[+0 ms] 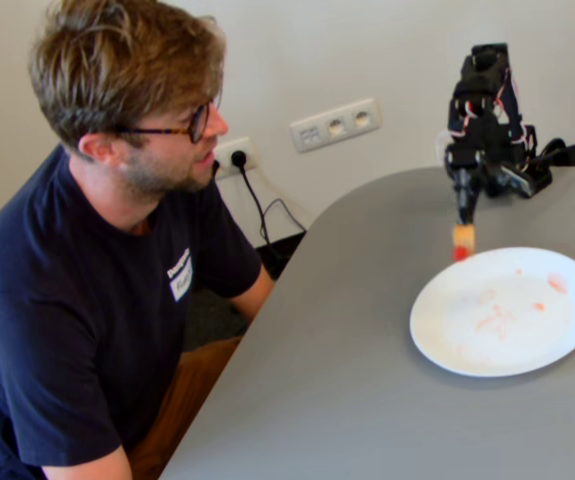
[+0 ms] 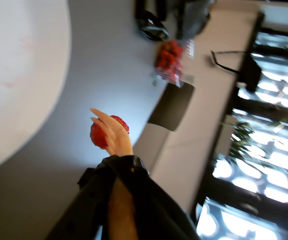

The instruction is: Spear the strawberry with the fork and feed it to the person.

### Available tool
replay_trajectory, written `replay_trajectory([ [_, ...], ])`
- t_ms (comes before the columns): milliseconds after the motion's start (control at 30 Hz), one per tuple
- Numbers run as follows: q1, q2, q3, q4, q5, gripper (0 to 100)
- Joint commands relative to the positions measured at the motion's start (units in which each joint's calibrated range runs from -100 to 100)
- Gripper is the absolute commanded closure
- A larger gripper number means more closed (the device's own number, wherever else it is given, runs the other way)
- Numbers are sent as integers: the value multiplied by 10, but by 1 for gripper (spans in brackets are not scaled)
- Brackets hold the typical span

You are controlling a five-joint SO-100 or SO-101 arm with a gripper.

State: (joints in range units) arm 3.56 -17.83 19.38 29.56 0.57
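Note:
The black arm stands at the back right of the grey table [image 1: 347, 380] in the fixed view. My gripper [image 1: 465, 208] is shut on the yellow-orange fork [image 1: 463, 237], which points down. The red strawberry [image 1: 460, 254] sits on its tines, just off the far left rim of the white plate [image 1: 567, 335], low over the table. In the wrist view the fork [image 2: 116, 142] comes out of the black gripper [image 2: 119, 172] with the strawberry [image 2: 99, 135] speared on its tip, beside the plate [image 2: 18, 60]. The person [image 1: 117, 230] sits at the left, face in profile, well away from the fork.
The plate carries only pale pink juice smears [image 1: 492, 320]. A punnet of red strawberries [image 2: 170, 59] and dark objects [image 2: 151, 25] lie further along the table in the wrist view. Wall sockets [image 1: 335, 124] and a plugged cable [image 1: 239, 160] are behind the table's curved edge.

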Motion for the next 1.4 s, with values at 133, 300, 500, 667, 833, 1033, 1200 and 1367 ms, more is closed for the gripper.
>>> replay_trajectory([
  [133,130,-183,-17,-18,3,99],
  [300,214,-186,-15,-116,0,99],
  [500,269,-133,-16,-231,-3,99],
  [667,311,-8,-32,-361,-4,99],
  [833,345,43,-79,-426,-5,99],
  [1033,417,143,-206,-443,-41,99],
  [1200,424,204,-271,-443,-41,99],
  [1367,423,252,-332,-443,-41,99],
])
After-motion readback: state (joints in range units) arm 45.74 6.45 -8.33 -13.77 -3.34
